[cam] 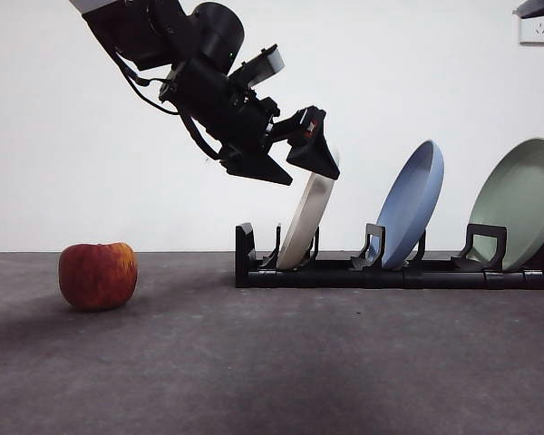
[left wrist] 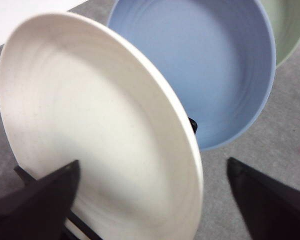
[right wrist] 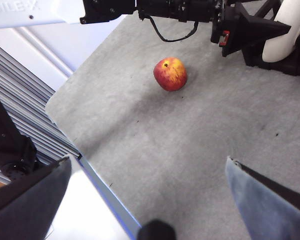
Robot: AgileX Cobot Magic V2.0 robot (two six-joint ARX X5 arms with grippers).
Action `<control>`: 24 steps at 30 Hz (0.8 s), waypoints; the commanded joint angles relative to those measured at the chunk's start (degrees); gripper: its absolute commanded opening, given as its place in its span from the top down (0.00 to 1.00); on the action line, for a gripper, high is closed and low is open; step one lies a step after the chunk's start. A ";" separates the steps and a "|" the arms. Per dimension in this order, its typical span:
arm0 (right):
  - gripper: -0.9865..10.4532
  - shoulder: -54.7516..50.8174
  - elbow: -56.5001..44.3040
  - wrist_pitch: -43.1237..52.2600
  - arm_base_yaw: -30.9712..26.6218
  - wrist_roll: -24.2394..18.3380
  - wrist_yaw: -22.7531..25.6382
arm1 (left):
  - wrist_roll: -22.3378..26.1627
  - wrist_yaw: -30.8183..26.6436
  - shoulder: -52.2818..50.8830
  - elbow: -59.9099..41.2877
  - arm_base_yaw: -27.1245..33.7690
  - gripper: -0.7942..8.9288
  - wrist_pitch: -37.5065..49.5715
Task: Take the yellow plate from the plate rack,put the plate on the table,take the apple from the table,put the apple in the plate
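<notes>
Fingers [cam: 319,156] of the left gripper [cam: 295,163] are sitting spread apart, straddling the top rim of the yellow plate [cam: 306,220], not clamped on it. Yellow plate is leaning in the end slot of the plate rack [cam: 390,272], beside the blue plate [cam: 412,201] and pale green plate [cam: 521,199]. Apple [cam: 97,275] is resting on the worktop [cam: 272,362], well apart from the rack. Right gripper [right wrist: 150,200] is hovering high over the worktop edge, fingers apart, holding nothing.

The left gripper [cam: 299,166] slants down from the upper side of the front view with jaws spread wide, while the right gripper [right wrist: 147,200] waits high, its jaws parted too
</notes>
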 commanded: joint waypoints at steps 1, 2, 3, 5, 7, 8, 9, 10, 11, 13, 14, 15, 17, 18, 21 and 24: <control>0.44 0.33 0.28 0.57 0.09 -0.42 0.66 | 0.66 0.59 0.83 0.04 -0.61 0.80 0.57; 0.44 0.63 0.28 0.70 0.09 -0.42 0.74 | 0.63 1.11 0.83 0.04 -0.61 0.84 0.79; 0.44 0.72 0.28 0.68 0.09 -0.44 0.92 | 0.63 1.46 0.83 0.04 -0.61 0.86 0.79; 0.44 1.03 0.28 0.66 0.09 -0.42 1.09 | 0.63 2.47 0.83 0.04 -0.61 0.86 0.68; 0.44 1.29 0.28 0.72 0.09 -0.42 1.07 | 0.63 2.89 0.83 0.04 -0.61 0.86 0.61; 0.44 1.36 0.28 0.72 0.09 -0.42 1.09 | 0.63 3.28 0.83 0.04 -0.61 0.86 0.63; 0.44 1.40 0.28 0.74 0.09 -0.42 1.09 | 0.63 3.80 0.83 0.04 -0.61 0.86 0.63; 0.44 1.42 0.28 0.79 0.09 -0.44 1.09 | 0.61 4.00 0.83 0.04 -0.66 0.86 0.63; 0.44 1.42 0.28 0.81 0.09 -0.46 1.16 | 0.57 4.00 0.83 0.04 -0.66 0.86 0.61; 0.44 1.40 0.28 0.85 0.09 -0.46 1.27 | 0.37 4.00 0.83 0.04 -0.66 0.91 0.59; 0.44 1.40 0.28 0.85 0.09 -0.44 1.27 | 0.28 4.00 0.83 0.04 -0.66 0.93 0.59; 0.44 1.40 0.28 0.83 0.09 -0.44 1.27 | 0.04 4.00 0.83 0.04 -0.66 0.93 0.59; 0.44 1.40 0.28 0.83 0.09 -0.46 1.27 | -0.42 4.15 0.83 0.04 -0.66 0.93 0.57; 0.44 1.40 0.28 0.83 0.09 -0.44 1.25 | -0.83 4.39 0.83 0.04 -0.66 0.93 0.57; 0.44 1.40 0.28 0.81 0.09 -0.44 1.27 | -1.14 5.42 0.83 0.04 -0.63 0.93 0.46; 0.44 1.40 0.28 0.81 0.09 -0.46 1.25 | -1.95 5.42 0.50 0.04 -0.63 0.93 -0.02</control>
